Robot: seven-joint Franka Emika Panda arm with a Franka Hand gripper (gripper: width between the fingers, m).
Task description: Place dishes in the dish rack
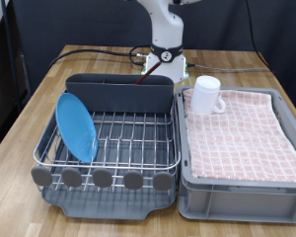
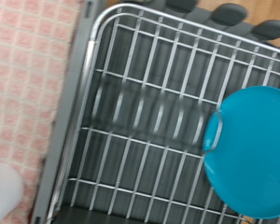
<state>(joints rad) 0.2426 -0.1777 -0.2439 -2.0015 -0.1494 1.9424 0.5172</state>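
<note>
Plate (image 1: 76, 125) stands on edge at the rack's (image 1: 109, 148) left side, wire bays beside it open, mug (image 1: 207, 94) on the crate's (image 1: 242, 183) cloth; gripper not showing, can't tell its state

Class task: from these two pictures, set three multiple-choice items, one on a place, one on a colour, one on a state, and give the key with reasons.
1. Where is the mug?
A. On the checked cloth in the crate
B. In the dish rack
C. On the bare table

2. What colour is the plate?
A. White
B. Light blue
C. Red

3. How does the plate stand in the dish rack?
A. Flat on the wires
B. Upside down on the cloth
C. On edge among the wires

Key: 1 A, the mug rests on the pink-checked cloth. 2 B, both views show it light blue. 3 C, the exterior view shows it upright on edge at the rack's left side. The pincer shows in neither view.
</note>
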